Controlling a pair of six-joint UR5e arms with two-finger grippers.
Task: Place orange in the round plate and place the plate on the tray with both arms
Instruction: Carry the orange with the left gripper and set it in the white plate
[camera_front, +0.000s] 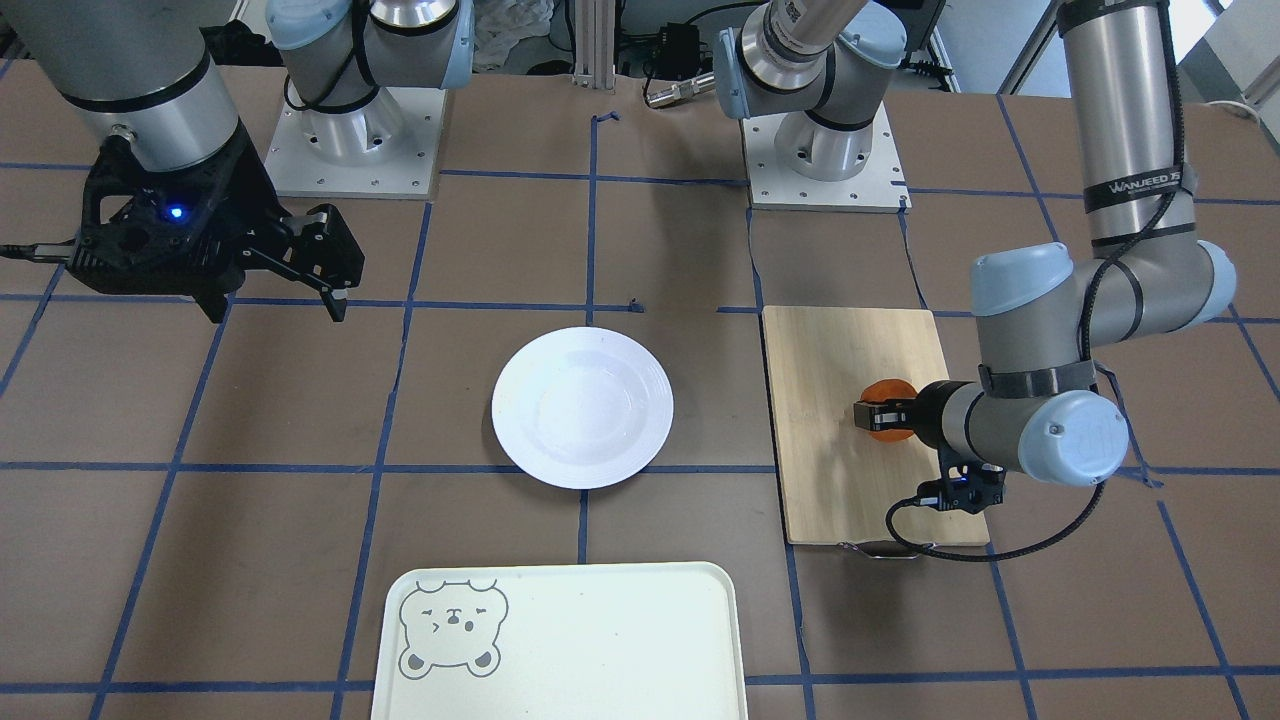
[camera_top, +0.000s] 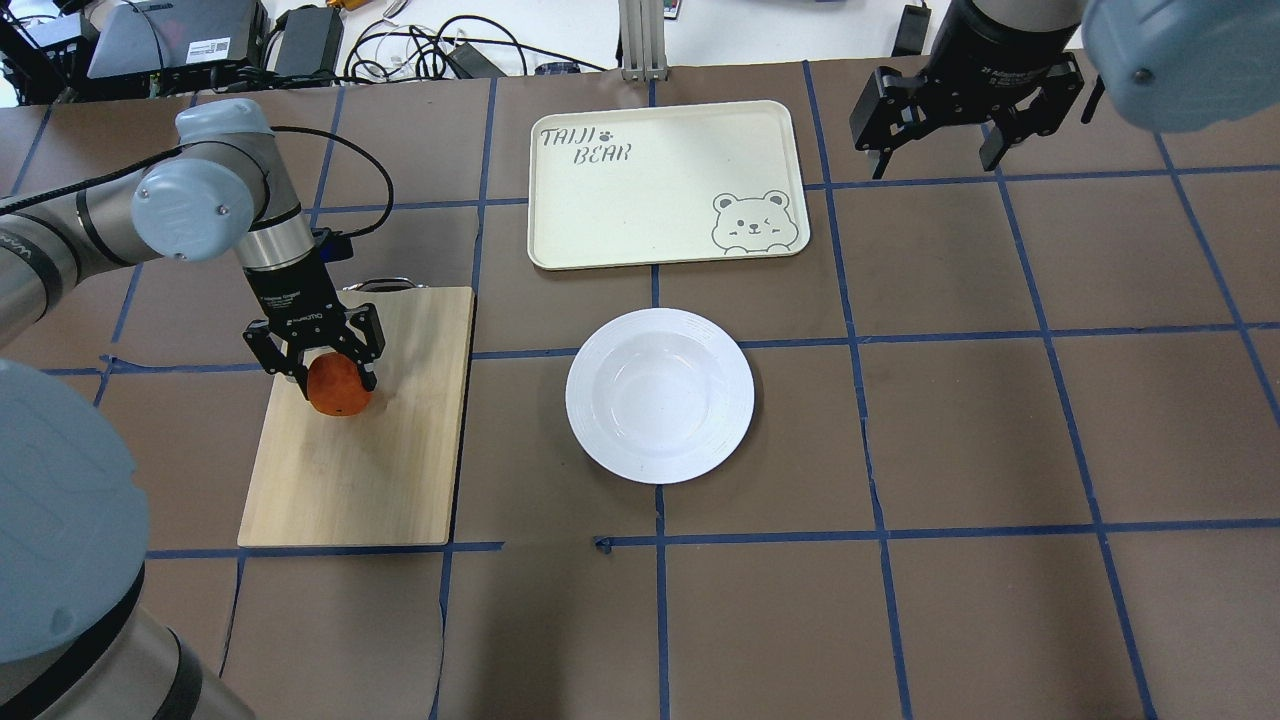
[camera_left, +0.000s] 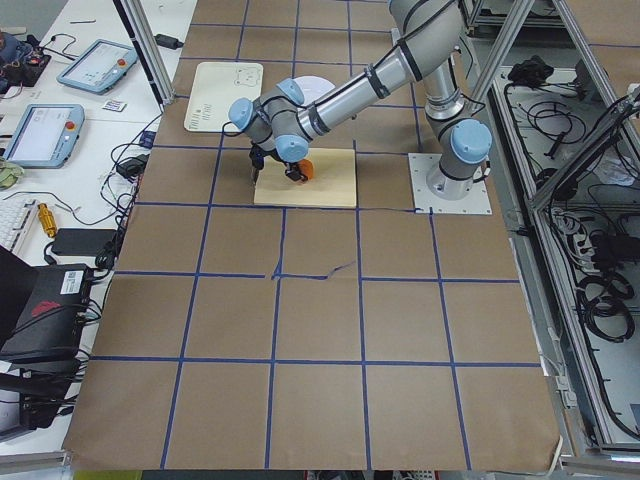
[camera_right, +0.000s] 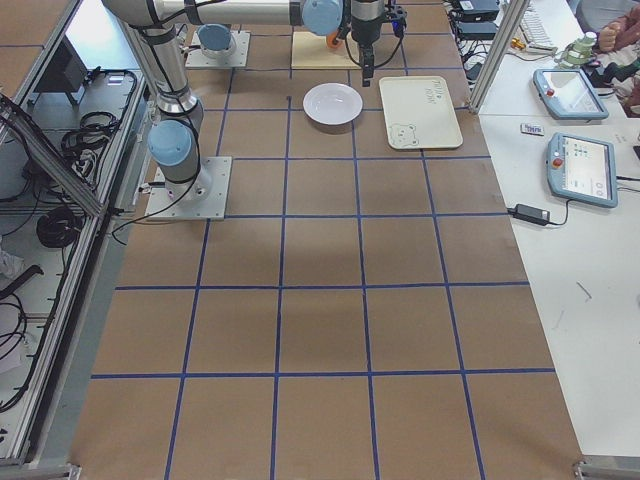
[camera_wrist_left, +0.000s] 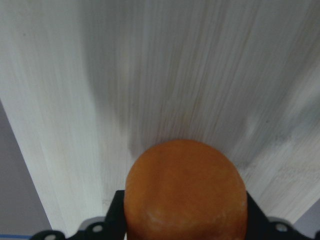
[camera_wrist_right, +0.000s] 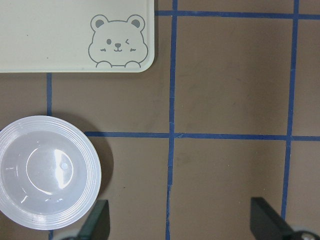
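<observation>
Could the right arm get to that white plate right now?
Probably yes. The right gripper hangs open, raised beside the tray, and nothing lies between it and the empty round plate.

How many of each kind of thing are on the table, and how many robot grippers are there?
orange: 1
plate: 1
tray: 1
board: 1
grippers: 2, the left gripper and the right gripper
Total: 6
</observation>
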